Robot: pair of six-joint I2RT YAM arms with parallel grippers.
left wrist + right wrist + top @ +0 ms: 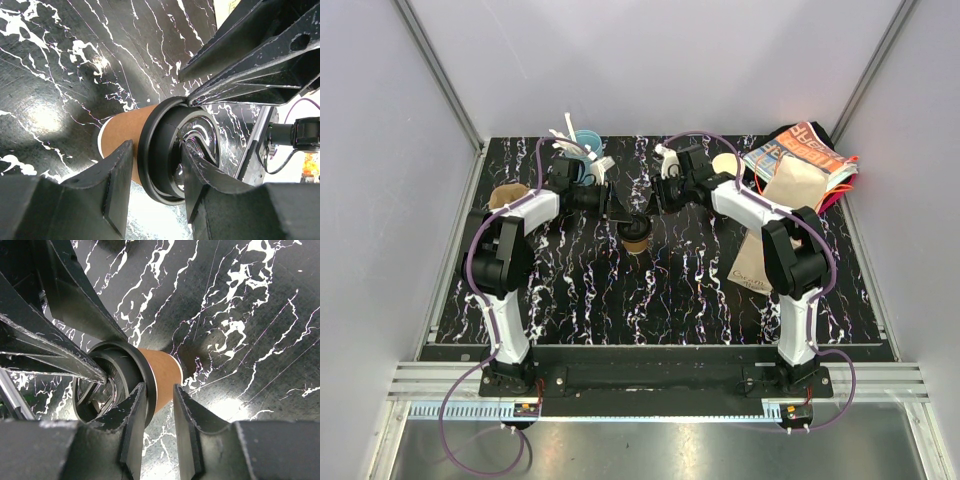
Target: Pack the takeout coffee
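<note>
The takeout coffee [637,241] is a brown paper cup with a black lid [634,228], standing mid-table. Both grippers meet over it. My left gripper [620,213] comes from the left, and in the left wrist view it [157,150] grips the lid's [165,150] rim. One finger rests on the lid top and the other stands beside the cup wall [122,132]. My right gripper [652,207] comes from the right, and in the right wrist view it [159,389] is narrowly parted. One finger lies over the lid rim [145,370] and the other beside the cup [162,372].
A light-blue cup with white utensils [583,146] stands at the back left. A stack of nested brown cups [507,196] lies at the left edge. Brown paper bags [797,186] and a colourful printed bag [802,148] lie at the right.
</note>
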